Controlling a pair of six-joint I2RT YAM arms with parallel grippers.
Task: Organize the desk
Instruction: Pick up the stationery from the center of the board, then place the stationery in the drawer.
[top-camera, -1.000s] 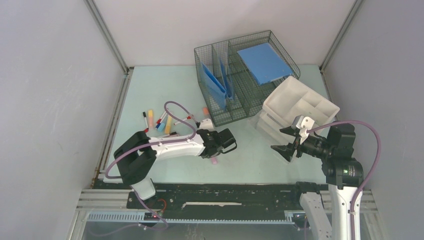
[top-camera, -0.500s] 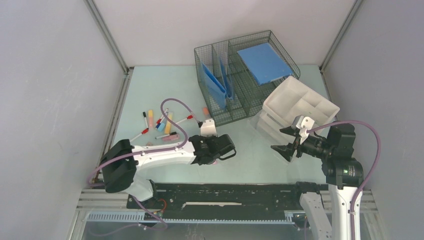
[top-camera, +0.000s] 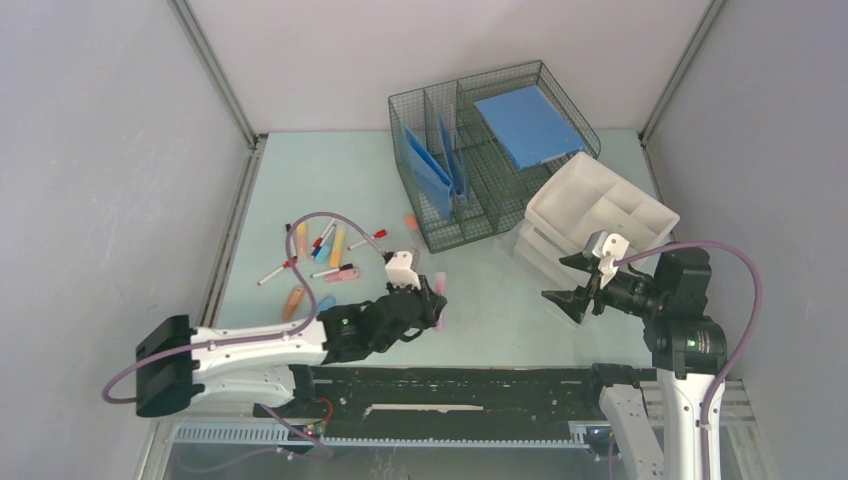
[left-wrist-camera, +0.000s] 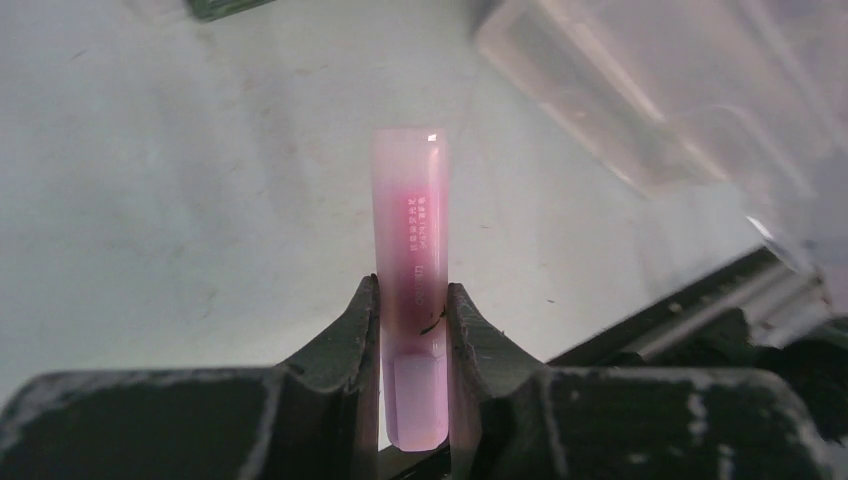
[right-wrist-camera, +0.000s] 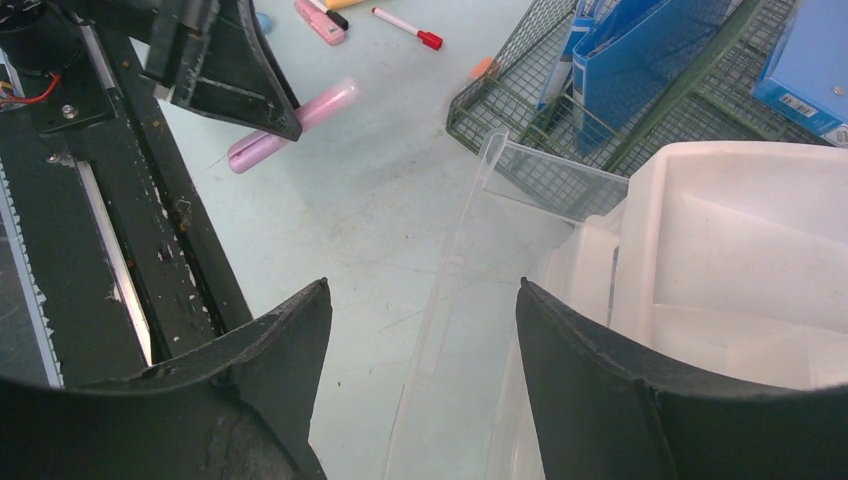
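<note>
Here's the bench (top-camera: 330, 170): a flat, level rectangle in pale mint green, smooth, with faint scuffs and dark specks showing up close. Metal framing (top-camera: 232, 230) runs down its left edge, and a black rail (top-camera: 520, 382) lines its near edge.

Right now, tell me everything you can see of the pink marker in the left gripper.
The pink marker is a stubby, translucent plastic tube with a rounded tip, small printed lettering on its side and a paler section at the far end. The left gripper pinches it near the other end, so most of it sticks out forward over the desk. Whether it touches the desk is unclear.
</note>
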